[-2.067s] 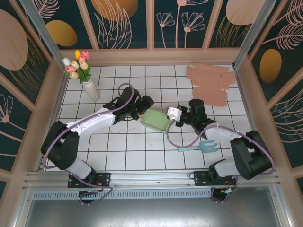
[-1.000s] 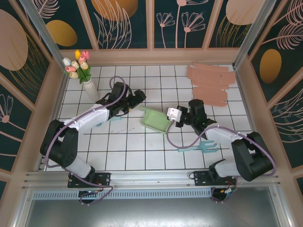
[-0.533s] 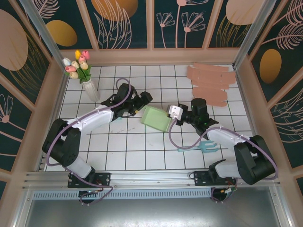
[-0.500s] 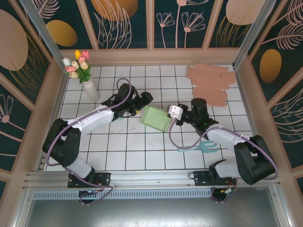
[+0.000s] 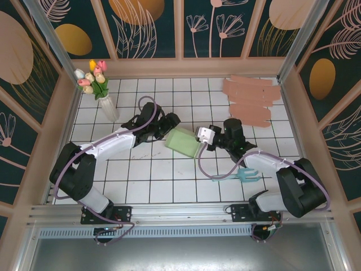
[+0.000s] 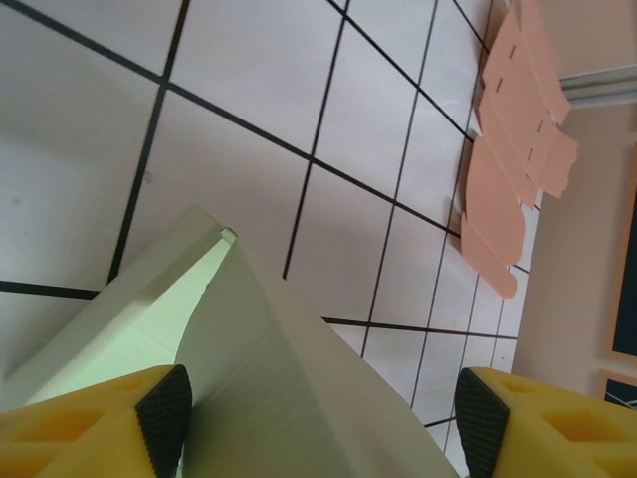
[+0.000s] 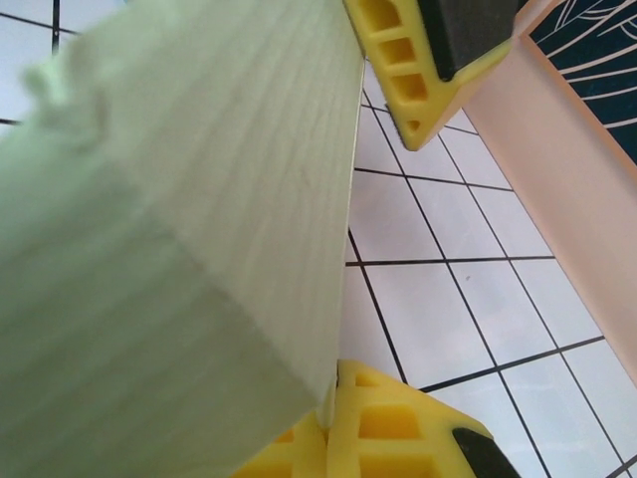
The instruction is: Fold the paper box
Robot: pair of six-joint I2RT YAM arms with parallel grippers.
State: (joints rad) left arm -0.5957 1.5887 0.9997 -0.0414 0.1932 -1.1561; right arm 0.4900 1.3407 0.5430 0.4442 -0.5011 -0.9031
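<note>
Right now you are mid-fold: your right hand (image 5: 198,137) is clenching one edge of the green paper box (image 5: 183,142) at mid-desk (image 5: 169,180), while your left hand (image 5: 168,127) is straddling the opposite end, released. Next, it likely needs to clamp that panel and crease it.

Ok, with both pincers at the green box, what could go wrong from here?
1. The right pincer is shut on just one thin edge of the paper box, so the box could twist or slip out if it gets pushed.
2. The left pincer stands open astride a corner of the box; shutting there may crush the panel rather than crease it cleanly.
</note>
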